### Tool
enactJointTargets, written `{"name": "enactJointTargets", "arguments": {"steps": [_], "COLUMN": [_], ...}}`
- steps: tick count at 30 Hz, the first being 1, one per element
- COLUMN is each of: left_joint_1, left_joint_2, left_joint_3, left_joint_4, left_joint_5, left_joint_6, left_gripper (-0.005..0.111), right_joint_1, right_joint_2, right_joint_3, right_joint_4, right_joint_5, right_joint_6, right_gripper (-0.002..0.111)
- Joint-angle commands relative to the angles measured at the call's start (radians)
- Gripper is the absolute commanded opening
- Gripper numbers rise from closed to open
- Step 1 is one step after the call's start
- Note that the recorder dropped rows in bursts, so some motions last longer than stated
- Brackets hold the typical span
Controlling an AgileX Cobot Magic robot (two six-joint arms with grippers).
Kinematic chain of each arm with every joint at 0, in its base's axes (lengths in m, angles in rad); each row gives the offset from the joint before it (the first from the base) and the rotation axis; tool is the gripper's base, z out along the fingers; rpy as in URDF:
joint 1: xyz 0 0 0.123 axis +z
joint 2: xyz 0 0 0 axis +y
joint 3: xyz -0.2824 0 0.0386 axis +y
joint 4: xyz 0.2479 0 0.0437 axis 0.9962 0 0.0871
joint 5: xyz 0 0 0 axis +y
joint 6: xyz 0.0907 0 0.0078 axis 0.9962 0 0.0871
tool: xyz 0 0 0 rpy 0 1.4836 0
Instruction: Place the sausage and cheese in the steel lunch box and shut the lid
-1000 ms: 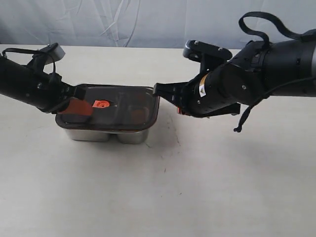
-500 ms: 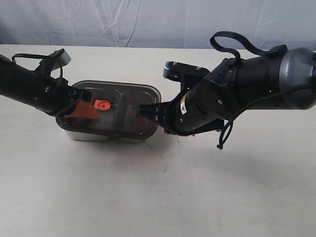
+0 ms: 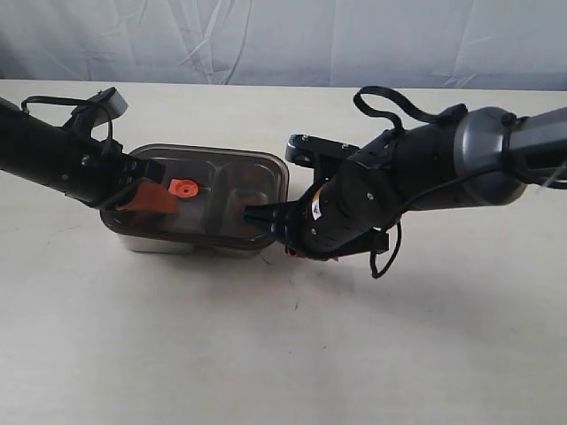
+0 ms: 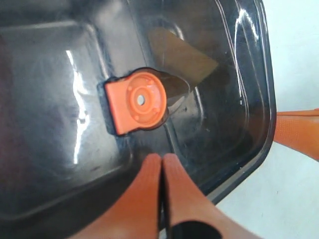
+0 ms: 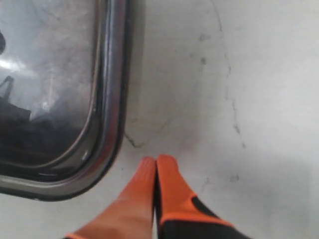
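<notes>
Exterior view shows the dark lid lying on the steel lunch box on the table, the left gripper with fingers pressed together, empty, over the lid just beside its orange valve, and the right gripper likewise closed and empty above the table beside the lid's corner.

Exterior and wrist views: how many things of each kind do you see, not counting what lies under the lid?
steel lunch box: 1
lid: 1
claws: 2, the left claw and the right claw, both shut
Total: 4
</notes>
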Motion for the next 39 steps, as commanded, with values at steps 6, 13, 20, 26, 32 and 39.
{"name": "enactJointTargets", "arguments": {"steps": [6,13,20,26,32,39], "left_joint_1": [-0.008,-0.008,-0.008,-0.008,-0.008,-0.006], "left_joint_2": [0.013,0.013,-0.003,-0.016,-0.016,-0.034], "left_joint_3": [0.002,0.002,0.0,0.0,0.0,0.0], "left_joint_4": [0.019,0.01,0.003,0.003,0.003,0.006], "left_joint_5": [-0.017,-0.003,0.007,0.009,0.009,0.006], "left_joint_6": [0.006,0.005,0.007,0.007,0.009,0.007], "left_gripper": [0.0,0.0,0.0,0.0,0.0,0.0], "right_joint_1": [0.003,0.003,0.003,0.003,0.003,0.003], "right_joint_2": [0.033,0.067,0.06,0.053,0.043,0.045], "right_joint_3": [-0.136,-0.203,-0.24,-0.248,-0.251,-0.251], "right_joint_4": [0.014,0.032,0.022,0.01,-0.011,-0.013], "right_joint_5": [0.023,0.117,0.135,0.147,0.137,0.086], "right_joint_6": [-0.058,-0.094,-0.102,-0.102,-0.102,-0.102], "right_gripper": [-0.001,-0.001,-0.001,-0.001,-0.001,-0.001]}}
